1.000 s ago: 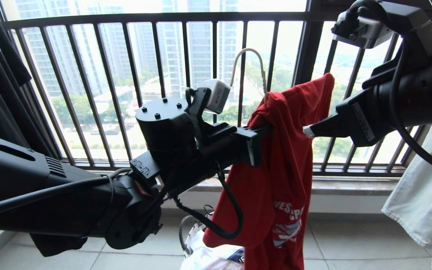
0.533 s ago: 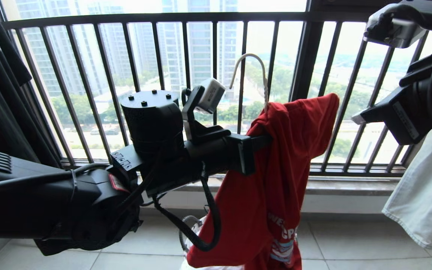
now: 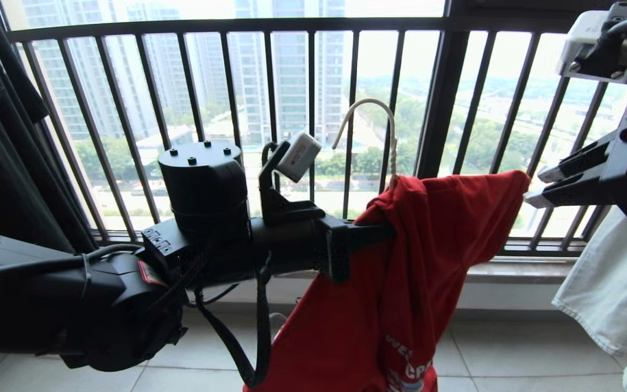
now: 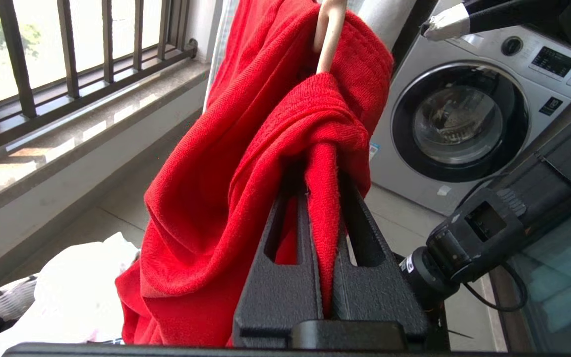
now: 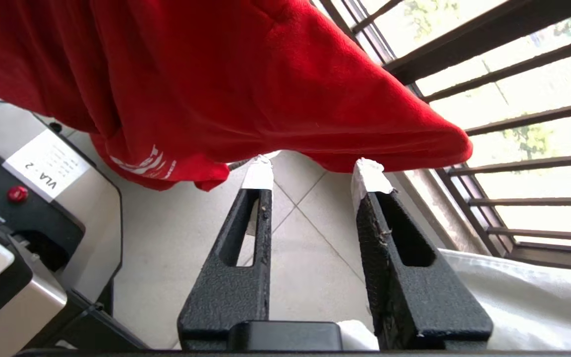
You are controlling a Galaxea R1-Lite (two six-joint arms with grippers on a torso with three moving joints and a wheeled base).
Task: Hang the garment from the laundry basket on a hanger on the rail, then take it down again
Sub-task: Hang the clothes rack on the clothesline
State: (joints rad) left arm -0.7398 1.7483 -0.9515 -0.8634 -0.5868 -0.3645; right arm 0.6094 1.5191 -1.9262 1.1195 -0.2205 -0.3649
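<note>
Though draped, one garment (image 3: 417, 261), one hanger (image 3: 368, 117)

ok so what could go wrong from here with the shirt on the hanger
1. The left gripper pinches only a bunched fold of the shirt below the hanger; the fabric could slip out and the load drop.
2. The shirt hangs lopsided, one end sticking out sideways, so it may slide off.
3. The right gripper is open, just short of that end, holding nothing; closing there may miss or tug the shirt askew.

Head camera windowward — wrist cameras close on shared garment (image 3: 417, 261)
</note>
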